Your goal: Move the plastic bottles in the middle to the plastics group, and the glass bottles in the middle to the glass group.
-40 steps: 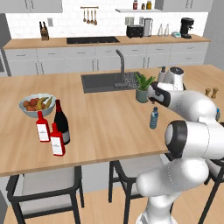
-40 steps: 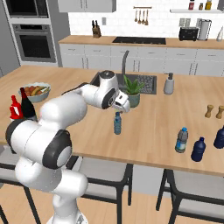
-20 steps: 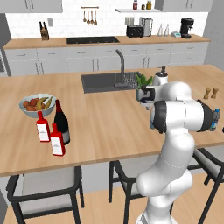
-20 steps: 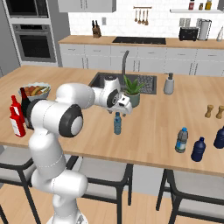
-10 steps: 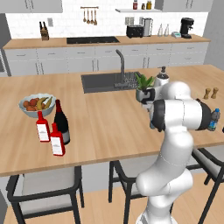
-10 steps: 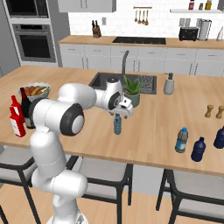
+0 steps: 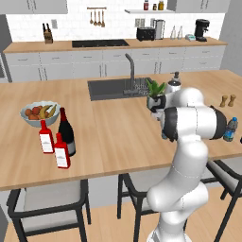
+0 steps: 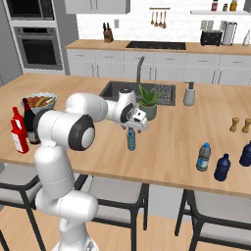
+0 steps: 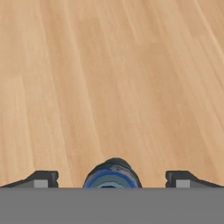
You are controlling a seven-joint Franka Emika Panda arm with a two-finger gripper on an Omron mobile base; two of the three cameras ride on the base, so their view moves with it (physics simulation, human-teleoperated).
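A small clear plastic bottle (image 8: 131,140) with a blue cap stands mid-counter, in front of the sink. My gripper (image 8: 133,129) hangs just above it, pointing down. In the hand view the blue cap (image 9: 113,174) sits centred between my two fingertips (image 9: 43,178), which stand wide apart and do not touch it. The plastics group (image 8: 203,157) of blue bottles stands at the counter's right end. At the left end, two red glass bottles (image 7: 46,137) (image 7: 61,151) stand beside the dark wine bottle (image 7: 66,131) of the glass group.
A fruit bowl (image 7: 38,113) sits behind the red bottles. Behind my hand are the sink (image 7: 118,87), a potted plant (image 8: 148,102) and a soap dispenser (image 8: 189,94). Two small shakers (image 8: 240,124) stand at the far right. Stools line the counter's near edge.
My hand has come down closer over the middle plastic bottle. The bottles have not moved.
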